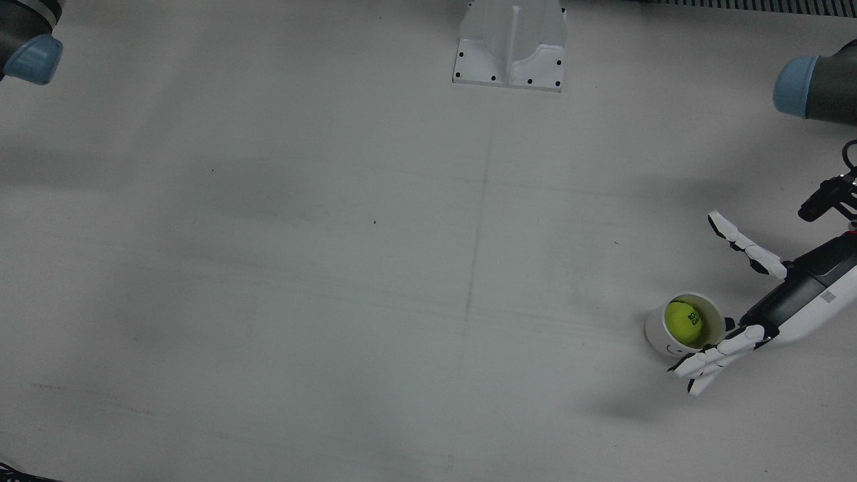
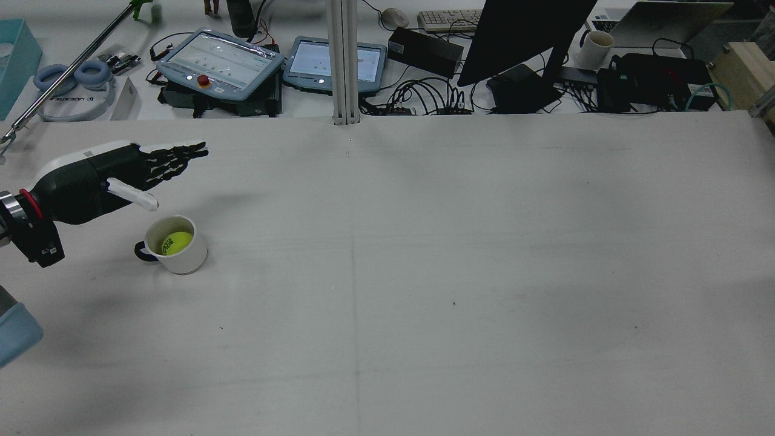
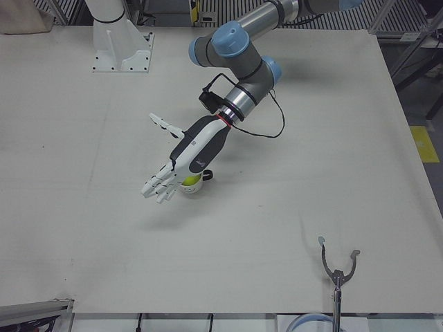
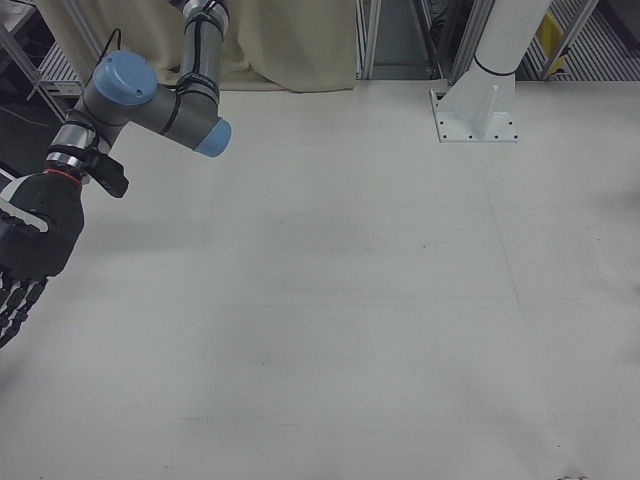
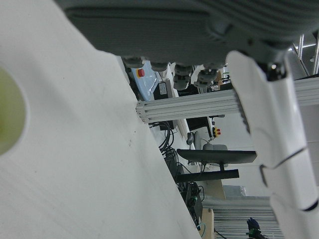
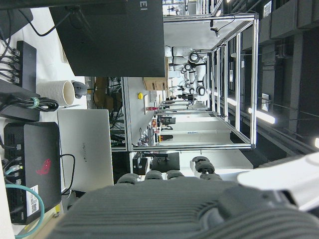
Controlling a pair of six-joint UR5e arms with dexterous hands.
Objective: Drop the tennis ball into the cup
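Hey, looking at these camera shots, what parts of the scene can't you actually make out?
- Cup: left-front view, mostly hidden behind the left hand.
- Right hand: right-front view, fingers cut off by the left edge.
- Tennis ball: print too small to read.
- Cup handle: partly hidden in the front view.

Grey arms with light-blue joint caps end in a black-and-white left hand (image 3: 190, 158) with white fingers (image 3: 156, 187)

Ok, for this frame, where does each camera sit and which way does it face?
Front view: overhead, looking down; left hand beside the white mug holding the yellow-green tennis ball.
Rear view: high behind, facing forward; same hand, mug, ball.
Left-front view: operators' side; left arm over the mug.
Right-front view: operators' side; right hand at its left edge.
Left hand view: on the hand; tabletop, own fingers.
Right hand view: on the hand; desk clutter.
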